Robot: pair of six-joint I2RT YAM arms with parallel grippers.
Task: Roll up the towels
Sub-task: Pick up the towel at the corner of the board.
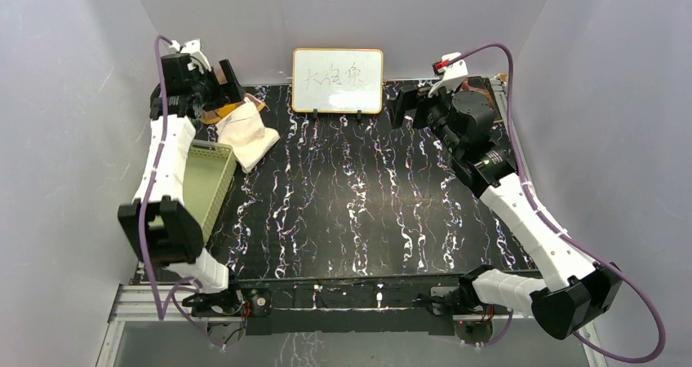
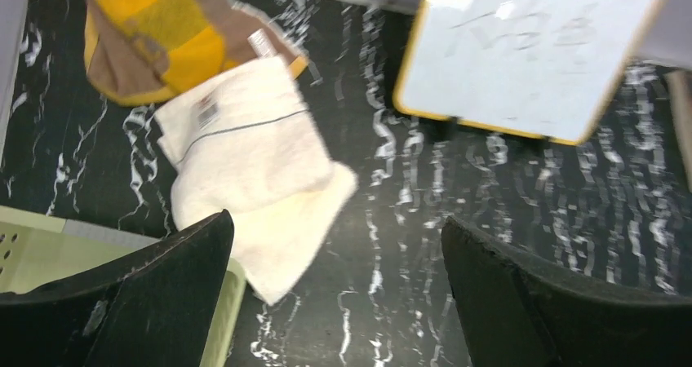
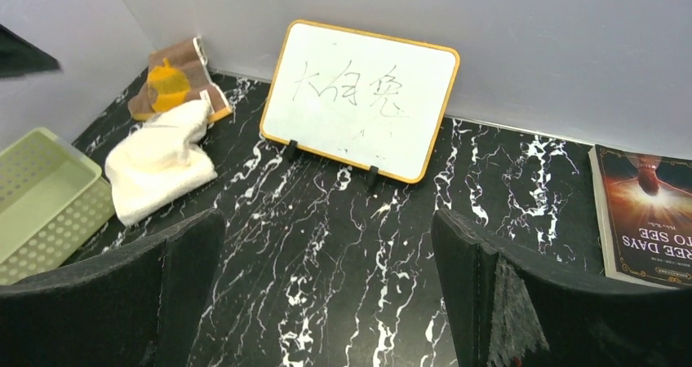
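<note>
We judge the rolling not yet begun: the cream towel (image 2: 253, 163) lies crumpled and loosely folded at the far left corner of the table (image 1: 367, 196), its near edge seemingly touching the far corner of the green basket (image 1: 222, 187). The orange-and-brown cloth (image 2: 151, 33) sits bunched just behind it by the back wall, the two touching. Neither is spread flat, let alone rolled, so both still need laying out and rolling (the whole job, really). The left gripper (image 2: 334, 236) hovers above the pair with its fingers spread wide and nothing between them; the right gripper (image 3: 326, 228), over the far right of the table, is equally wide and empty-handed. The basket crowds the towel, the whiteboard (image 1: 337, 80) stands near on the right, and the book (image 3: 645, 212) lies well apart.
</note>
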